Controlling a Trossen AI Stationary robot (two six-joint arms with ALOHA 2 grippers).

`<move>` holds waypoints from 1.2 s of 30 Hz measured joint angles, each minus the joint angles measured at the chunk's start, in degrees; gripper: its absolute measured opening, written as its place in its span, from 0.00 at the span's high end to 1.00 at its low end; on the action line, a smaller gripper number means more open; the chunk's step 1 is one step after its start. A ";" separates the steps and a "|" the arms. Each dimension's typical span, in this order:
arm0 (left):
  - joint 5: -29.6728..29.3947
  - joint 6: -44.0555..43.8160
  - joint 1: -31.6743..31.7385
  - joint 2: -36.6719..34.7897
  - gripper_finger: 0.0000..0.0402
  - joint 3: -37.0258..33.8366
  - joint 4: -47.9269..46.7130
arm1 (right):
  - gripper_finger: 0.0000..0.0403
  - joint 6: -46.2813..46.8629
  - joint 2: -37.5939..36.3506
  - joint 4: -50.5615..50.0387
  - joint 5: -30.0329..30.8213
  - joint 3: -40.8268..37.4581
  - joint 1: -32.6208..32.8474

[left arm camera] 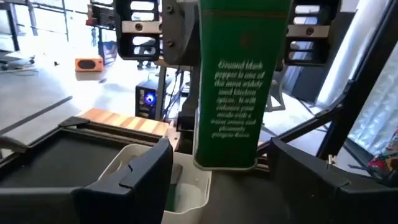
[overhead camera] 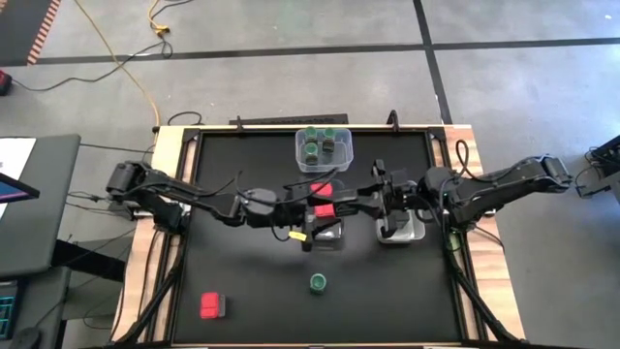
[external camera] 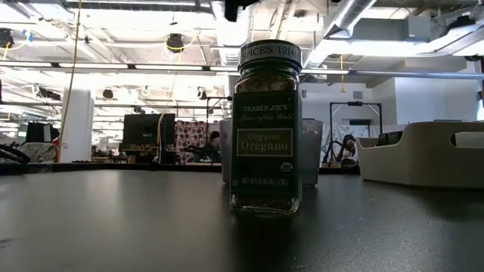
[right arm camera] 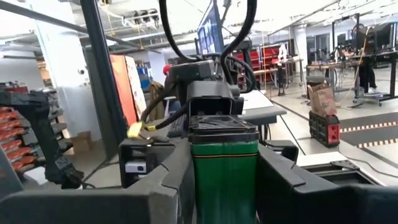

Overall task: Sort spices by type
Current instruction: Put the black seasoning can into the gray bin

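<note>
High view: both arms meet over the middle of the black counter (overhead camera: 242, 281), where the left claw (overhead camera: 312, 225) and the right claw (overhead camera: 341, 201) face each other around a red-topped spice (overhead camera: 324, 206). In the wrist views a green tin (right arm camera: 224, 177) stands upright between the right claw's fingers, gripped on both sides; the same green tin hangs before the left claw, whose fingers (left arm camera: 134, 177) stand wide on either side of it without touching. A clear tub (overhead camera: 324, 148) at the counter's far edge holds green-lidded jars and a dark one. Below the claws sit a clear tub (overhead camera: 327, 234) and a grey bin (overhead camera: 399, 231). A green-lidded jar (overhead camera: 318, 282) of oregano stands alone nearer the front, and a red-topped container (overhead camera: 211, 306) lies at front left.
</note>
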 joint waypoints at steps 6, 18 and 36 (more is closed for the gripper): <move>0.06 0.14 0.35 -0.01 0.38 1.21 -0.09 | 0.63 0.00 1.02 0.35 0.00 0.02 -0.01; 0.03 1.77 1.15 -0.01 0.49 1.35 -0.86 | 0.63 -0.46 3.24 2.81 0.02 0.02 -0.45; 0.00 3.27 1.46 -0.05 0.71 1.35 -1.98 | 0.61 -0.56 3.18 3.36 -0.21 0.00 -1.96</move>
